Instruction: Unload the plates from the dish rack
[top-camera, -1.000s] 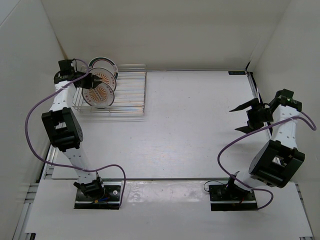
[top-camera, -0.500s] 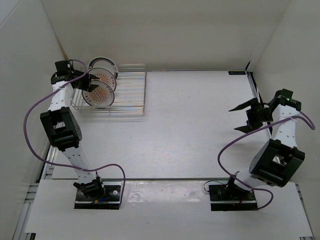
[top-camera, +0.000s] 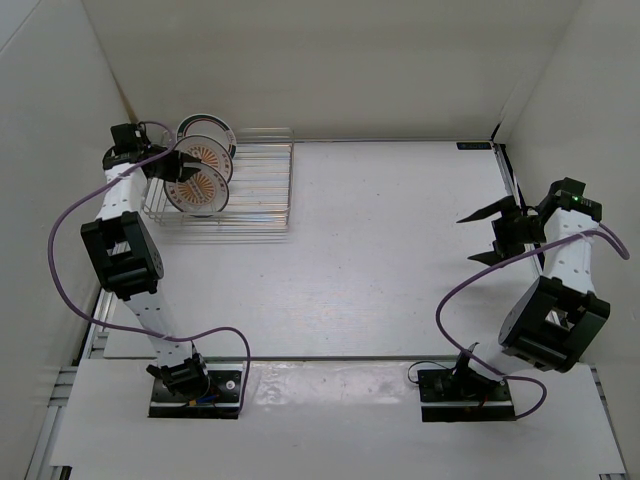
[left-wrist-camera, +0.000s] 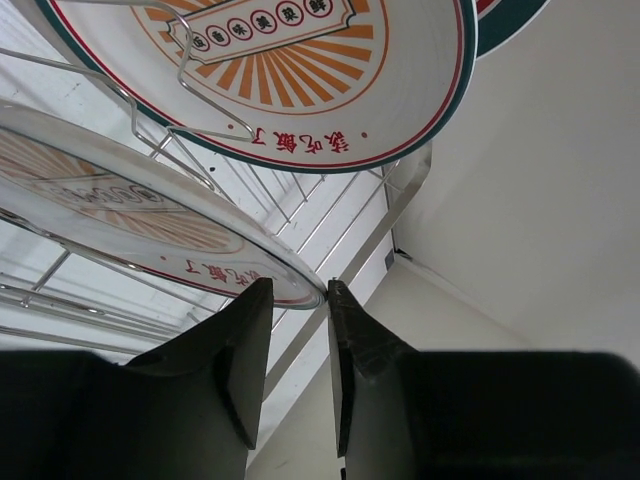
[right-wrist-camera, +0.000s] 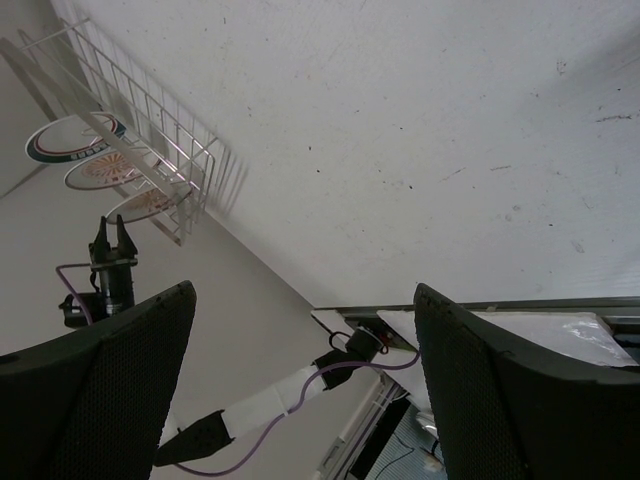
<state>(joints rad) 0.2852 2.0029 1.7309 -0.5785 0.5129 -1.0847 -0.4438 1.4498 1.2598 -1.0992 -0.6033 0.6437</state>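
Note:
The dish rack stands at the far left of the table and holds three upright plates. The back plate has teal-and-red rings. The middle plate and front plate have orange sunbursts. My left gripper is at the front plate's upper left rim. In the left wrist view the jaws stand narrow, opening around that plate's rim at the tips, with the middle plate and ringed plate beyond. My right gripper is wide open and empty at the far right.
White walls close in the table at the left, back and right. The rack's frame runs close to the left wall. The right wrist view shows the rack far off, with the left arm beside it.
The left wrist has shifted slightly to the left at the rack. The plates and the right arm have not moved.

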